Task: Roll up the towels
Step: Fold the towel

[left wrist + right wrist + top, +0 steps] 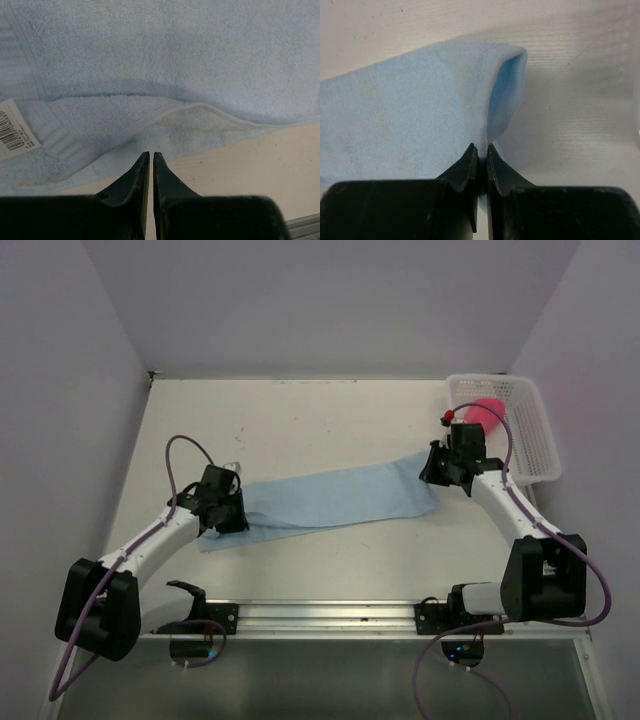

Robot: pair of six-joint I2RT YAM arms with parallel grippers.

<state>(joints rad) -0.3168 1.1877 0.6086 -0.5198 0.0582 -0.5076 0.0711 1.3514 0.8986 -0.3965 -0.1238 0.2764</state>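
**Blue towel stretched between both grippers, pink towel in the basket**

From the top camera you see the light blue towel [330,500] lying flat as a long strip across the middle of the table [300,420]. It runs from low on the left to slightly higher on the right. Your left gripper [232,514] sits on the strip's left end and your right gripper [434,477] on its right end. The red-pink towel [488,410] is bunched inside the white mesh basket [535,445], which stands at the far right corner, just beyond the right gripper.

In the left wrist view, the black fingers are drawn almost together, with only a thin sliver between them. Their tips rest at the near hem of the blue terry cloth, where a fold ripples the edge. You cannot tell from here whether any cloth is caught between them. A white barcode label [15,127] lies on the towel at the left, and bare tabletop shows at the right.

In the right wrist view, the fingers are clamped on the blue towel's edge. The cloth rises out of the fingertips in a lifted, curled fold, and the rest spreads away to the left over the table.
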